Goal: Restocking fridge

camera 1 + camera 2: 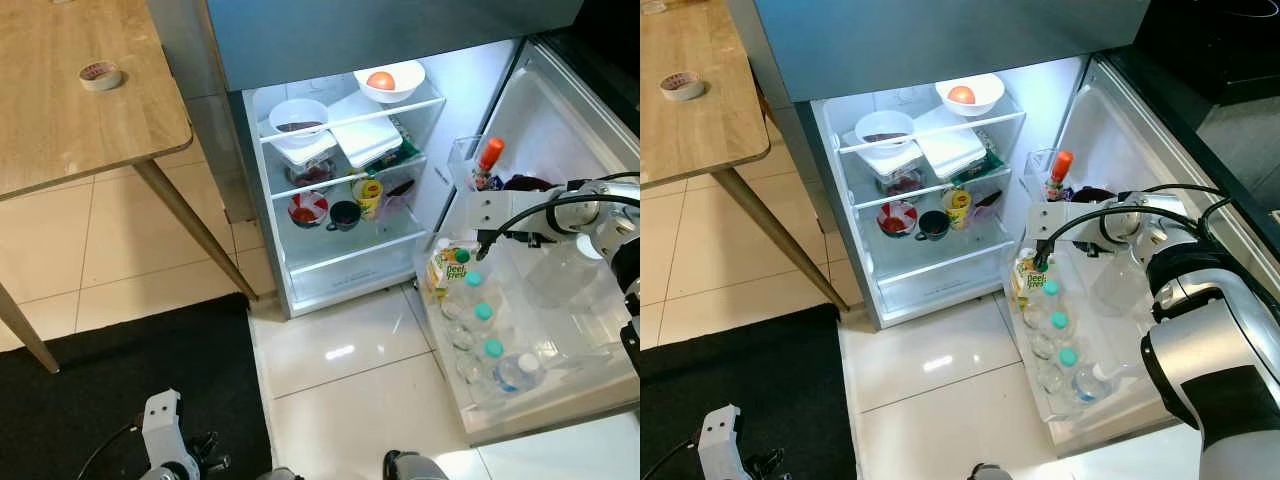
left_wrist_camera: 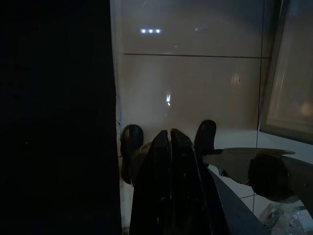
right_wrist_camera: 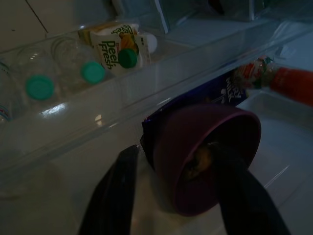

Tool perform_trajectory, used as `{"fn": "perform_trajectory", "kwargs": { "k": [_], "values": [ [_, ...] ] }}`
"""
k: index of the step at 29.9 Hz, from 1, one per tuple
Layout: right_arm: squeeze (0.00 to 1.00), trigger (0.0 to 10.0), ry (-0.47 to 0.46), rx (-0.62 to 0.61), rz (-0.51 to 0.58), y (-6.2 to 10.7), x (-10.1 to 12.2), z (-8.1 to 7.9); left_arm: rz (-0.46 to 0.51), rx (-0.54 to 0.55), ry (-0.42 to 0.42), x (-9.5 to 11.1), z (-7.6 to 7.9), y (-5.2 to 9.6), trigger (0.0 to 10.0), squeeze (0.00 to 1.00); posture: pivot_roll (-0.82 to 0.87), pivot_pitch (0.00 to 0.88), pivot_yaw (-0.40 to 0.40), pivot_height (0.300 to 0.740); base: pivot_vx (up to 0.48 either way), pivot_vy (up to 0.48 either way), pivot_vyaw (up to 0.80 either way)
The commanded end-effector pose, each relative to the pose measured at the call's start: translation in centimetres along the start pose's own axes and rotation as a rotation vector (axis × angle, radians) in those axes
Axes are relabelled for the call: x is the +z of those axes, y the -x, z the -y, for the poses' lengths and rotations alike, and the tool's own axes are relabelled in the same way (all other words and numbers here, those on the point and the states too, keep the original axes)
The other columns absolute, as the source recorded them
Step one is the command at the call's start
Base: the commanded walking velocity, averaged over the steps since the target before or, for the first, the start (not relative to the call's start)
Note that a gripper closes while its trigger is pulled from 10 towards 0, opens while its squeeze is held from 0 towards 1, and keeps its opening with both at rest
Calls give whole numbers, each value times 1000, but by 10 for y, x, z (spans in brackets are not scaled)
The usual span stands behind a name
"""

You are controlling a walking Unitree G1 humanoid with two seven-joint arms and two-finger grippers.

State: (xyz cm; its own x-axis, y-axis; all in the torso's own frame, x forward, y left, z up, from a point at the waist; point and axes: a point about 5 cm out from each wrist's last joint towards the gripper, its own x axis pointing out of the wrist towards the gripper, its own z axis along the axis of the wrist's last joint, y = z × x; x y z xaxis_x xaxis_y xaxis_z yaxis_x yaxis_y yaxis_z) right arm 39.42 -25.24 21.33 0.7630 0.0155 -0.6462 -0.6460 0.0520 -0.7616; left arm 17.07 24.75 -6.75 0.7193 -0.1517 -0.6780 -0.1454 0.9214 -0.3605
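Right gripper (image 3: 178, 196) fingers grip one purple bowl (image 3: 205, 152) at the fridge door shelf (image 1: 560, 390), beside three green-capped bottles (image 1: 481, 315); left gripper (image 2: 171, 156) fingers closed over tiled floor (image 1: 340, 370).

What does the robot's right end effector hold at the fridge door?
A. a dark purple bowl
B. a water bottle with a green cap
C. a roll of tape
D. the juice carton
A: in the right wrist view the two black fingers of the right end effector stand on either side of a dark purple bowl.
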Motion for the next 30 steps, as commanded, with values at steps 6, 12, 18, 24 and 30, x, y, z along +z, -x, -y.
{"fn": "perform_trajectory", "kwargs": {
  "k": [6,12,18,24,30],
  "values": [
    [0,10000,-7,18,-42,-2,-4,-4,-33,6,15,-14,0,3,10000,0,38,202,-16,740,0,0,0],
    [0,10000,-21,54,-65,-9,-5,-17,-34,6,12,-14,-1,4,10000,0,40,203,-17,740,0,0,0],
    [0,10000,-38,26,-86,-9,-9,-17,-40,4,12,-16,-2,5,10000,0,38,208,-18,740,0,0,0],
    [0,4078,-45,25,-97,-9,-11,-17,-43,4,12,-18,-3,6,10000,0,36,214,-18,740,0,0,0],
    [0,0,-46,14,-105,-8,-13,-16,-48,5,13,-20,-3,7,10000,0,35,221,-16,740,0,0,0]
  ]
}}
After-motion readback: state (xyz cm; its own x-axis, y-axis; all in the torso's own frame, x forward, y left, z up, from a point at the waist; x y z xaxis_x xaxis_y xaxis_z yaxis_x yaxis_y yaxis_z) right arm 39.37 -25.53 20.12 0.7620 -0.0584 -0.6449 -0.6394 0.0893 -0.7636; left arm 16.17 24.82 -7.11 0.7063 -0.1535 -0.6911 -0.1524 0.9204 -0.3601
